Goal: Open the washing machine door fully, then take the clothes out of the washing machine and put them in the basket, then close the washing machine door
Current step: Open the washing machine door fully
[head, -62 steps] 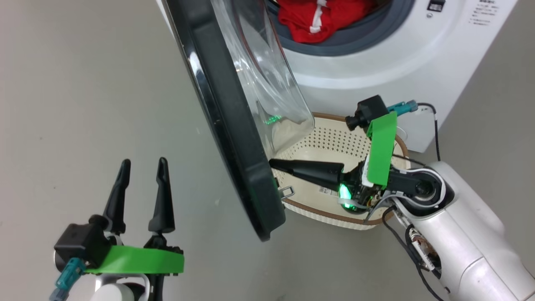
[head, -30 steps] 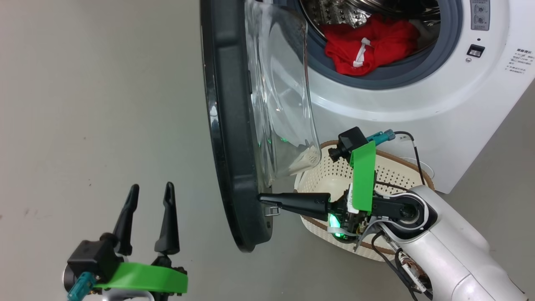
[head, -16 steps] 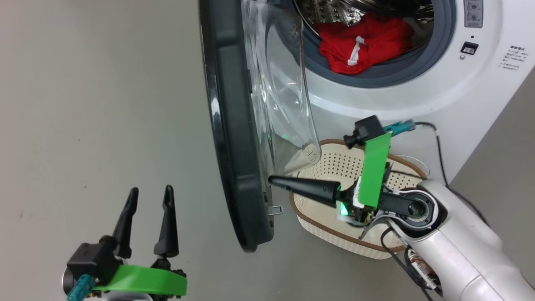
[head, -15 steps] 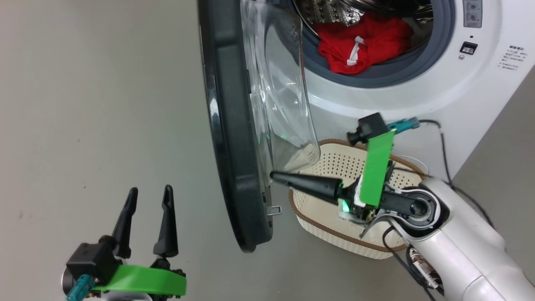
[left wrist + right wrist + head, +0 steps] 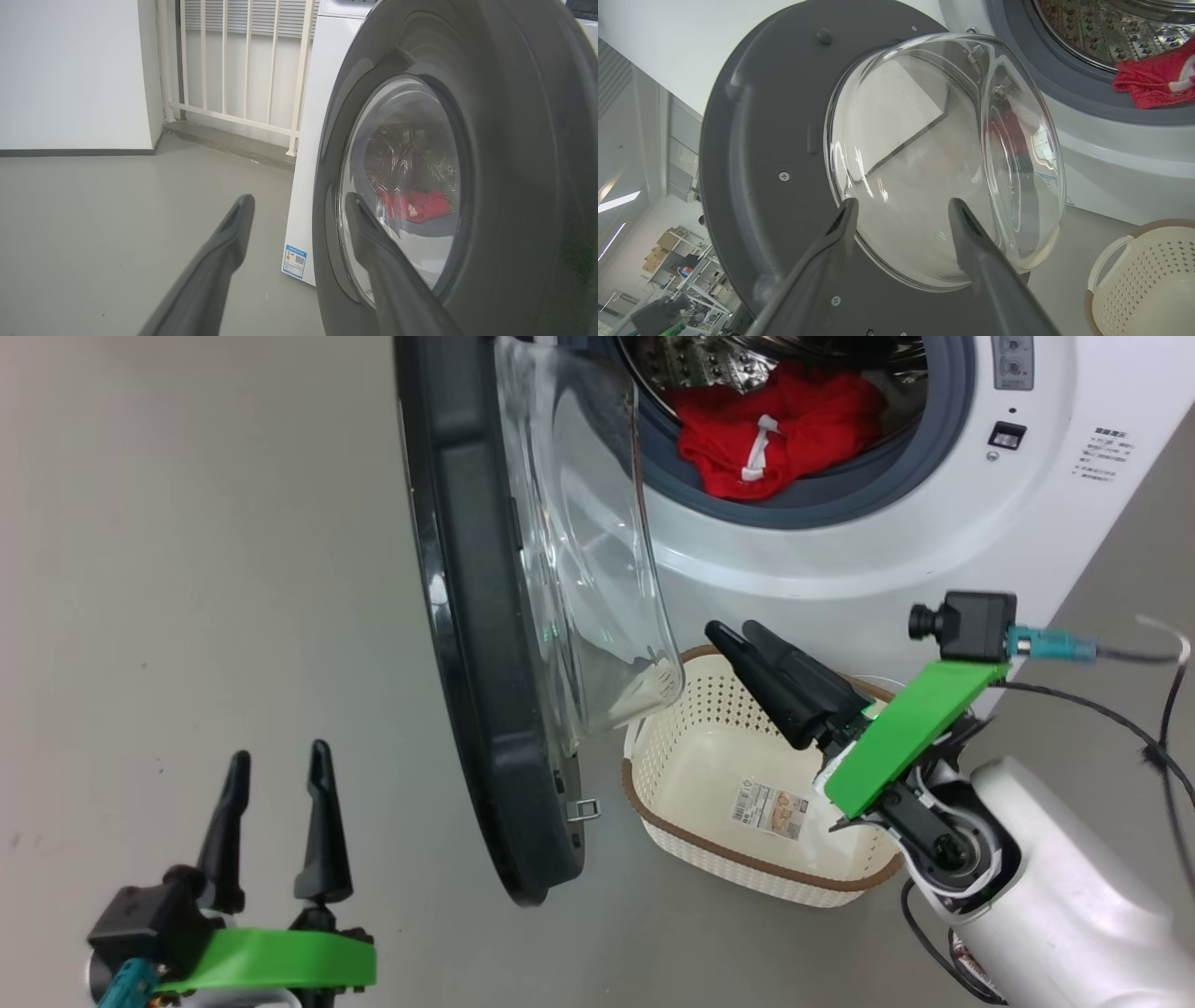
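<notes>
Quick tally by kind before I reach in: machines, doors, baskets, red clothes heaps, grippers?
washing machine: 1
washing machine door: 1
basket: 1
red clothes heap: 1 (separate garments can't be counted)
grippers: 2, left gripper and right gripper
Total: 6

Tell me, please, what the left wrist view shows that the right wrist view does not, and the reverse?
Left wrist view: the glossy outer face of the washing machine door, a white railing, the blue label, the open left gripper. Right wrist view: the door's inner side with screws, the cream basket, the open right gripper. Both: the door and the red clothes, through the glass from the left, directly from the right.
</notes>
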